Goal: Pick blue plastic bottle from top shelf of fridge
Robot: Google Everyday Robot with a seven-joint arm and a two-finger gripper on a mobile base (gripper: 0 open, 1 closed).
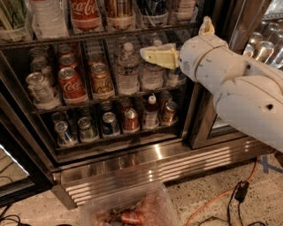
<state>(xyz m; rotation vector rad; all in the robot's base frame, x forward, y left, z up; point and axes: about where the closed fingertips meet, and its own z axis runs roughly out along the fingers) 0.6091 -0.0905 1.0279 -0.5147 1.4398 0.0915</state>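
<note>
On the top shelf (57,39), up and left of the gripper (146,54), stand 1 clear water bottle (46,17) and 1 red Coca-Cola bottle (86,13). Further right, just above the gripper's tip, stands 1 blue plastic bottle (152,8), with only its lower part in view. It is probably fairly heavy if full, slick and slightly squeezable, so a square mid-body grasp suits. The gripper hangs 1 rack lower inside the fridge (132,165), carrying nothing. It is spread wide open.
</note>
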